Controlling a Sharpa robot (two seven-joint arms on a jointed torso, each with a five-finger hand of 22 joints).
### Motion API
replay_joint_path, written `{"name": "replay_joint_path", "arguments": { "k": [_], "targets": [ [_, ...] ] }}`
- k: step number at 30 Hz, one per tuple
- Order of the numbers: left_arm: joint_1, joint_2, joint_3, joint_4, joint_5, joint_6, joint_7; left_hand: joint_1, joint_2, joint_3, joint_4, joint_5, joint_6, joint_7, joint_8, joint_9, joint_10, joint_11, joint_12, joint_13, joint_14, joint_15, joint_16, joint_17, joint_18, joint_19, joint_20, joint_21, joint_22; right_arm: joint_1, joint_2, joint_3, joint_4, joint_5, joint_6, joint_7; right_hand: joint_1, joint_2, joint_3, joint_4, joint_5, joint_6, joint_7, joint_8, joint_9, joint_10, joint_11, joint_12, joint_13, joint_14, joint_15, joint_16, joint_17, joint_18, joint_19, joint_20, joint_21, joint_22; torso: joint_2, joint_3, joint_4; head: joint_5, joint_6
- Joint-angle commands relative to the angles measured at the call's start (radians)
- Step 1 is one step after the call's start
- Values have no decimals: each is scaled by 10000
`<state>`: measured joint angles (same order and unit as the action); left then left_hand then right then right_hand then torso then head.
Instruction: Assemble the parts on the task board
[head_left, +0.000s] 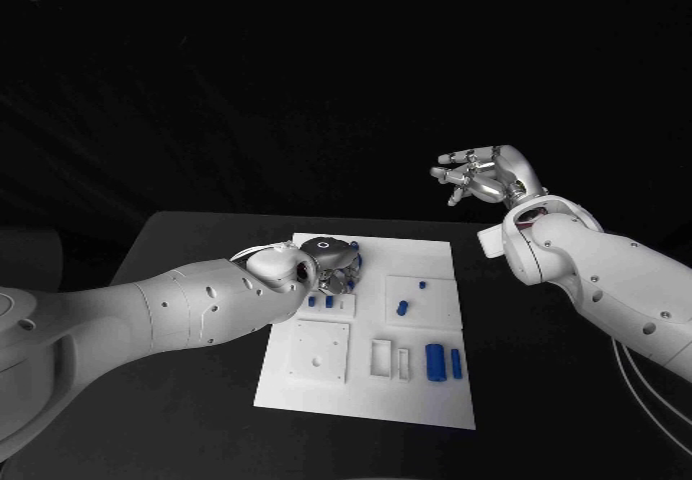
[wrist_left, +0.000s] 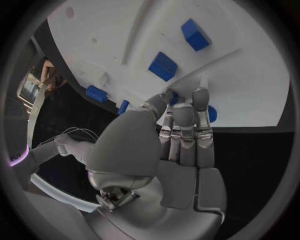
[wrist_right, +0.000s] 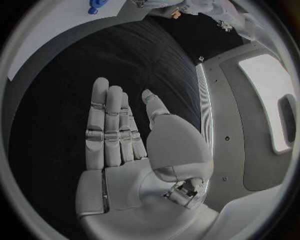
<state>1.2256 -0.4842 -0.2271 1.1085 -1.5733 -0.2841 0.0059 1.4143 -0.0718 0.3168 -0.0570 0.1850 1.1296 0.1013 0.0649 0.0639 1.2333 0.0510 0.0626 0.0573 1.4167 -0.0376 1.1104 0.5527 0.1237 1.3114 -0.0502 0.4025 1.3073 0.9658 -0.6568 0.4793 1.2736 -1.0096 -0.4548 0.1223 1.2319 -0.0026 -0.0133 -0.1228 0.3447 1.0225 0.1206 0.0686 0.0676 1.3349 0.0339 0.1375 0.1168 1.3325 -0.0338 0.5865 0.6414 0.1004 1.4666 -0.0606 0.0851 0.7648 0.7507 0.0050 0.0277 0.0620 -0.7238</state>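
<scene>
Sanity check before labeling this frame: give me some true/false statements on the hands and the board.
1. The left hand is down at the far end of the task board. True.
2. The right hand holds a blue part. False: it is raised beyond the table's far edge, fingers apart, holding nothing.
3. Blue parts lie on the near right area of the board. True.
4. The task board is black. False: it is white, on a black table.
5. The left hand's fingertips are at the board, beside blue parts. True.
</scene>
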Motion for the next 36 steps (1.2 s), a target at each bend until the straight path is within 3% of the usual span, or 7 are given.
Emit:
{"name": "replay_joint_path", "arguments": {
  "k": [1, 9, 14, 19, 27, 36],
  "targets": [
    [-54, 12, -24, 11, 22, 99, 12, -3, 114, -94, 20, -43, 135, -16, -6, 13, 139, -5, -39, 18, 11, 18, 45, -17, 34, -26, 9, 54, 189, -4, 11, 4, 13, 3, 130, 110, -77, 13, 42, 4, -33, 77, -8, -54, -10, -11, 8, -18, -9, 0, 30, -20, -14, 64, 291, 89, 56, -9, -6, 4, 14, -4, -5],
    [-61, -168, -14, 217, 173, -238, 71, 27, 257, -267, 2, -9, 323, -37, -15, 10, 268, -21, -41, 17, 21, 27, 64, -64, 61, -16, 23, 95, 187, -4, 13, 4, 11, 3, 126, 113, -77, 13, 42, 4, -33, 77, -8, -54, -10, -11, 8, -18, -9, 0, 30, -20, -14, 64, 291, 89, 56, -9, -11, -4, 8, 8, 3],
    [-63, -348, 52, 444, 331, -388, 107, 46, 283, -293, -22, 4, 375, -44, -22, 7, 301, -27, -43, 16, 24, 23, 73, -86, 61, -8, 16, 113, 189, -4, 9, 4, 5, 3, 123, 114, -77, 13, 42, 4, -33, 77, -8, -54, -10, -11, 8, -18, -9, 0, 30, -20, -14, 64, 291, 89, 56, -9, -15, -4, 13, 9, 24],
    [-64, -534, 229, 690, 538, -488, 114, 59, 299, -297, -36, 1, 370, -39, -21, 6, 286, -21, -44, 16, 22, 26, 81, -99, 62, -11, 15, 122, 189, -5, -1, 4, 3, 3, 124, 114, -91, 16, 75, -4, -29, 95, -13, -55, -11, -5, 1, -9, -14, -5, 27, -21, -18, 59, 286, 85, 86, -63, -12, -5, 16, 13, 49],
    [-90, -993, 619, 1187, 976, -401, 21, 45, 285, -306, -42, -8, 312, -26, -25, 3, 218, 3, -46, 14, 17, 37, 91, -121, 64, -11, 17, 137, 188, -6, -22, 4, -6, 3, 131, 119, -94, 22, 90, -12, -24, 106, -15, -57, -12, 3, -2, -4, -14, -5, 25, -20, -19, 58, 285, 83, 97, -80, -14, 5, 31, 15, 49],
    [-94, -1570, 718, 1548, 1086, -184, -115, -16, 238, -339, 18, -68, 253, -23, -25, 1, 168, 19, -45, 14, 8, 53, 91, -151, 67, -34, 37, 128, 178, -10, -37, 4, -50, 3, 149, 105, -97, 26, 113, -29, -13, 119, -12, -55, -11, -56, 17, -56, -48, -15, 36, -26, -23, 59, 274, 90, 100, -103, -12, 0, 35, 7, 15]
  ]
}}
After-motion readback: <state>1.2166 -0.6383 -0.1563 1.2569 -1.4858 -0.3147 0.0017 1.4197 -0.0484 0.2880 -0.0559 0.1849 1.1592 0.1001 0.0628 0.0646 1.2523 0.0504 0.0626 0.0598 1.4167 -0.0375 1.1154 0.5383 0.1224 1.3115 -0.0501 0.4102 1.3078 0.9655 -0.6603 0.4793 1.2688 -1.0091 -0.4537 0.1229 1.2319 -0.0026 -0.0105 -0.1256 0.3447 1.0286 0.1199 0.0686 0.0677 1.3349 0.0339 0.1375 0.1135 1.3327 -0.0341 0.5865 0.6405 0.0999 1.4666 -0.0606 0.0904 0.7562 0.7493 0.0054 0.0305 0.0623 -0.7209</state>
